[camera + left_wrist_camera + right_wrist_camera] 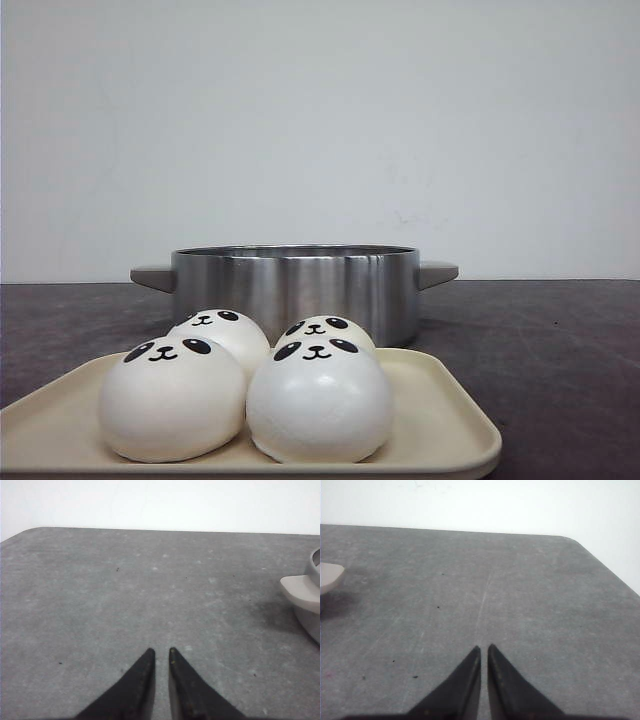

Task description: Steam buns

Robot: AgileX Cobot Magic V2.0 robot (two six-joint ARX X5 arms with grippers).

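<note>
While the four buns [245, 385] sat clustered on the cream tray [450, 415] at the near edge of the desk [560, 340], just before the steel pot [295, 285], neither arm showed in the front view; the left hand [161, 652] and right hand [484, 648] each hovered over bare desk, fingers nearly touching, gripping nothing; each wrist view caught only a pot handle at its inner edge, so the buns lay inward between both arms, neither plainly nearer.
</note>
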